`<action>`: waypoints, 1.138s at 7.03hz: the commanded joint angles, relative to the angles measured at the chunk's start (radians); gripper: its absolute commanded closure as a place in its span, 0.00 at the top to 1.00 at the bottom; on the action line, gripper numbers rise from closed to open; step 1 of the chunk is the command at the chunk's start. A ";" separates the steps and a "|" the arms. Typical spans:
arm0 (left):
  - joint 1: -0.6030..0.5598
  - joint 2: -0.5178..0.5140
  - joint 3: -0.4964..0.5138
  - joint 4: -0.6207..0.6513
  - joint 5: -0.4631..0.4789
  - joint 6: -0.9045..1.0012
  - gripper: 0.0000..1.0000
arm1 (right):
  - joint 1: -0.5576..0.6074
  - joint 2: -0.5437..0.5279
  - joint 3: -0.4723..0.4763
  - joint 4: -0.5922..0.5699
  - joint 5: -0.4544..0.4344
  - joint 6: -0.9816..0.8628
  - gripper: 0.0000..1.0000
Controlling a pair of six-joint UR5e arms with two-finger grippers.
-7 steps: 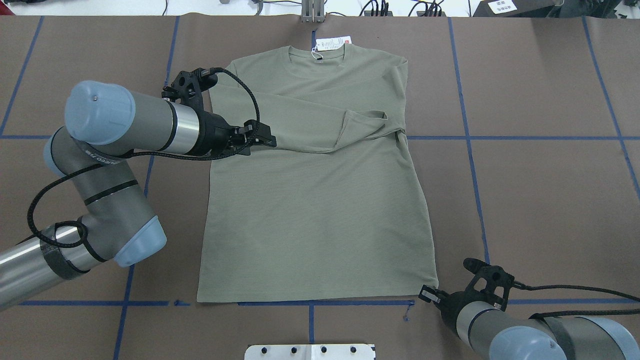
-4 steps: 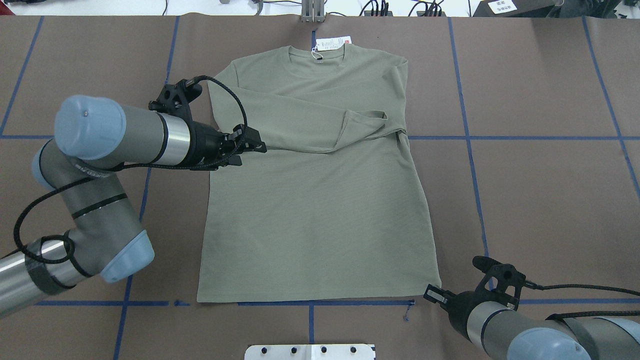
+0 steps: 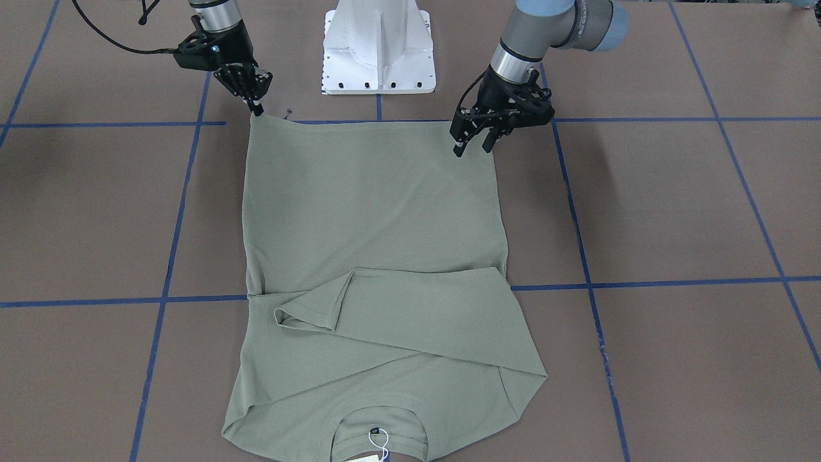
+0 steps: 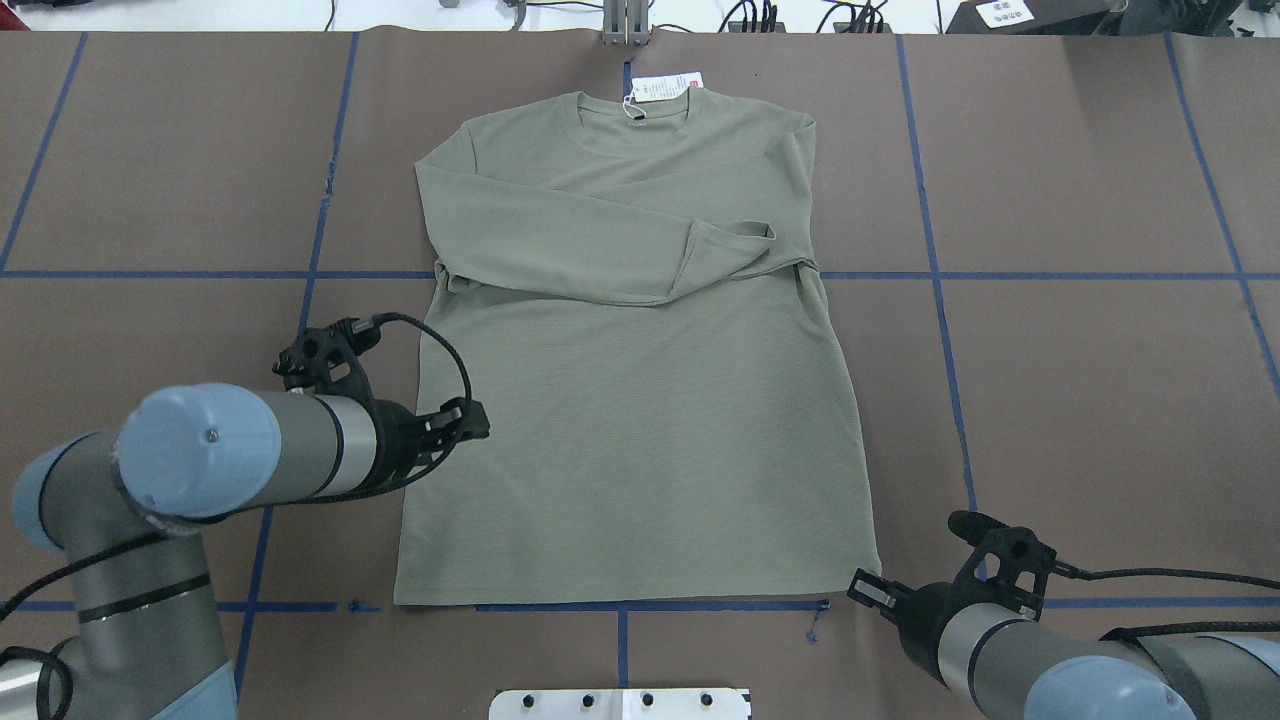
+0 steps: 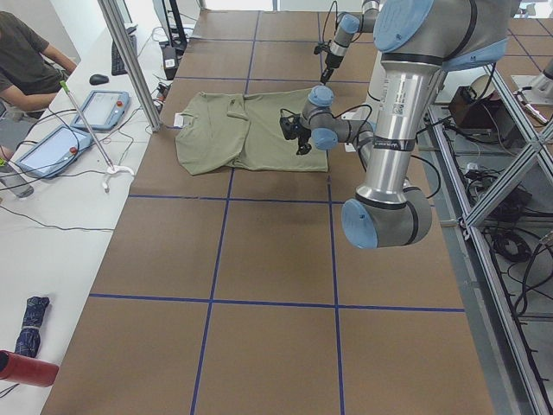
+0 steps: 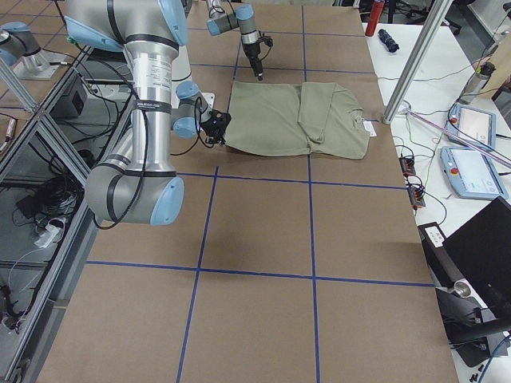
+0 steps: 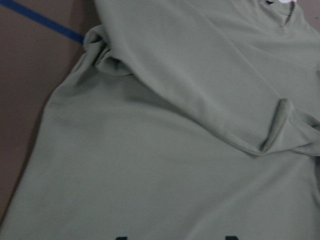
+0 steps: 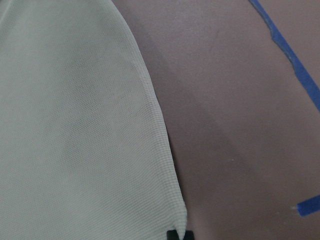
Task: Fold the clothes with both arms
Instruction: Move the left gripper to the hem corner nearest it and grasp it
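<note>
Nearest me, the right gripper [image 3: 257,109] sits at the right hem corner of the shirt [image 4: 640,430]. Its jaws look almost together with the corner right at the tips, but I can't tell whether any cloth is nipped. The left gripper [image 3: 473,147] hangs over the shirt's left edge, a little up from the hem [image 4: 620,598], with its jaws wide apart and holding nothing.

The shirt lies flat on the brown table [image 4: 1080,400]. Further out, a sleeve [image 4: 600,250] is folded across the chest, its cuff near the right side. At the far end are the neckline [image 4: 635,110] and the white tag [image 4: 668,87].

I judge the sleeve folding finished and the bottom-to-top fold about to start. The left gripper needs to drop to the left hem corner and close on it. Then both arms should lift and carry the hem evenly toward the neckline.

A second ago the left gripper was up beside the folded sleeve, and it has since drawn back toward me along the left edge. The right gripper has barely shifted, and the shirt lies as it did.
</note>
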 commanded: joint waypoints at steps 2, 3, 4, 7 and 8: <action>0.085 0.084 -0.012 0.019 0.024 -0.036 0.70 | -0.001 0.004 0.002 0.000 -0.001 0.000 0.00; 0.094 0.084 -0.017 0.022 0.021 -0.041 0.65 | -0.001 0.005 0.002 0.000 -0.001 0.000 0.00; 0.112 0.086 -0.023 0.033 0.021 -0.042 0.64 | -0.001 0.008 0.002 0.000 -0.003 0.000 0.00; 0.143 0.086 -0.021 0.039 -0.004 -0.048 0.55 | -0.001 0.011 0.002 0.000 -0.003 0.000 0.00; 0.146 0.086 -0.021 0.040 -0.004 -0.054 0.49 | -0.001 0.011 0.004 0.000 -0.003 0.000 0.00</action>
